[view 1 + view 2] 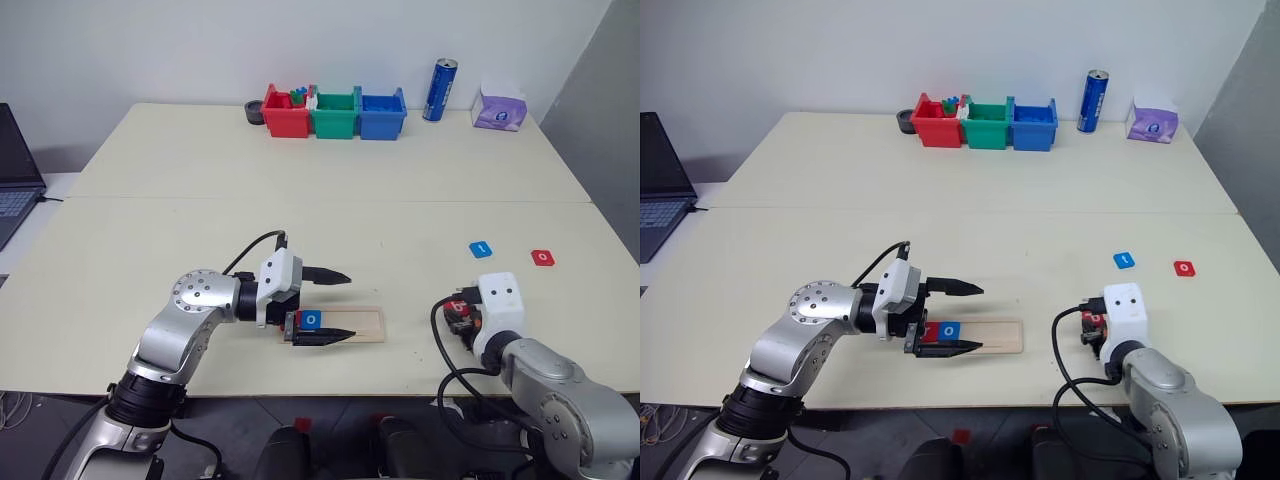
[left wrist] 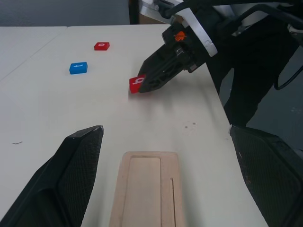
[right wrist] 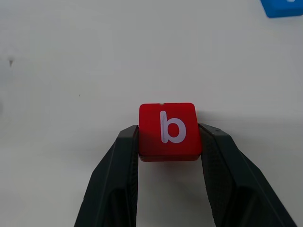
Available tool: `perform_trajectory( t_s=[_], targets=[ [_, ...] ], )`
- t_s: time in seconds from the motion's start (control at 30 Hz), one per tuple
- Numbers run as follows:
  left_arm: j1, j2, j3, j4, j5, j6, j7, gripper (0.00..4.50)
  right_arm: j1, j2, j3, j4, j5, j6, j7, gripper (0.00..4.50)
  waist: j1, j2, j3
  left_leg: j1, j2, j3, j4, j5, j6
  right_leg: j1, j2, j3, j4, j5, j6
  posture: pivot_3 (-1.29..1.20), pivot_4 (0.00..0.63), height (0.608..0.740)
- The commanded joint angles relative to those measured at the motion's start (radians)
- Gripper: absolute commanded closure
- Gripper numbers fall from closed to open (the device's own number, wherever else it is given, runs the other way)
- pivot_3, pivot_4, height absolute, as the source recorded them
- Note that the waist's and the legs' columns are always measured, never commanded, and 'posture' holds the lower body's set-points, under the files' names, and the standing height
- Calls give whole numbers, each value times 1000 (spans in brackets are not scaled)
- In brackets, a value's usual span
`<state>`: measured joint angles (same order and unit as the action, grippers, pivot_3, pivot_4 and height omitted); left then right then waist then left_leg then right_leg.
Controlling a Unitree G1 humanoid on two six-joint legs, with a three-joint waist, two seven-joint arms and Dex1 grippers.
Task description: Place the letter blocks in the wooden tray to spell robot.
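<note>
In the long, narrow pale-wood tray (image 1: 975, 336) near the front edge of the cream desk (image 1: 320, 215), two of the five small square letter tiles are seated at its left end — a red tile (image 1: 931, 331), whose letter cannot be read, and a blue tile marked "o" (image 1: 312, 320) just beside it at its 3 o'clock. The remainder of the groove is seen bare. The left end effector (image 1: 336, 306) is spread wide, one black finger on each side of the tray, with nothing gripped. A red square tile bearing a white "b" (image 3: 168, 128) is pinched between the two fingers of the right end effector (image 2: 150, 81), which is held low over the desk at the tray's 3 o'clock, well apart from it. Two tiles lie loose at the tray's 2 o'clock: a blue one (image 1: 481, 249) and a red "o" (image 1: 542, 257) just beside it. The task is judged roughly two-fifths done — the "b" is to be set third, then the last two tiles fetched.
</note>
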<state>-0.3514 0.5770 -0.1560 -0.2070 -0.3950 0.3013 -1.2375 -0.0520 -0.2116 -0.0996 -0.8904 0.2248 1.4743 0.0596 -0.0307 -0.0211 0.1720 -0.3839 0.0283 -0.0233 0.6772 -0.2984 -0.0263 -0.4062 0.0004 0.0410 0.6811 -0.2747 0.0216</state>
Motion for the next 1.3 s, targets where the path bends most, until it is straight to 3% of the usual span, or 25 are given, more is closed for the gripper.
perform_trajectory(
  t_s=[0.03,0.37,0.67,0.9,1.03,1.1,1.3],
  targets=[
    [1,13,-2,-53,-27,4,-9,0,-21,14,23,-50,-2,32,-10,3050,0,0,0,0,0,0,0,0,0,0,0,0,0,0,0,0,150,740],
    [10,28,-3,-83,-39,25,-3,0,-6,74,42,-21,4,62,11,3050,-1,0,0,0,0,0,0,0,0,0,0,0,-1,0,0,0,150,740],
    [3,35,-3,-77,-42,29,0,0,-1,82,39,-25,3,49,22,24,-1,0,0,0,0,0,0,0,0,0,0,0,-1,-1,1,0,150,740],
    [-26,29,-4,-39,-39,23,-11,0,-52,-25,-119,-33,84,-85,196,24,-1,0,0,0,0,0,0,0,0,0,0,-1,-1,-1,1,0,150,740],
    [-58,25,-11,13,-24,1,-30,0,-20,-246,-196,29,227,-392,559,24,-1,0,1,0,0,1,0,0,0,0,1,-2,-1,-1,2,0,150,740],
    [-70,18,-20,32,-20,-11,-40,0,51,-356,-175,99,210,-610,729,24,1,0,1,0,0,0,-1,0,0,0,1,-2,-2,-1,2,0,150,740],
    [-103,-7,-53,80,6,-76,-73,0,120,-473,-50,434,84,-1128,957,24,0,-2,3,0,0,1,0,0,1,1,1,-1,-2,-1,0,0,150,740]
  ],
)
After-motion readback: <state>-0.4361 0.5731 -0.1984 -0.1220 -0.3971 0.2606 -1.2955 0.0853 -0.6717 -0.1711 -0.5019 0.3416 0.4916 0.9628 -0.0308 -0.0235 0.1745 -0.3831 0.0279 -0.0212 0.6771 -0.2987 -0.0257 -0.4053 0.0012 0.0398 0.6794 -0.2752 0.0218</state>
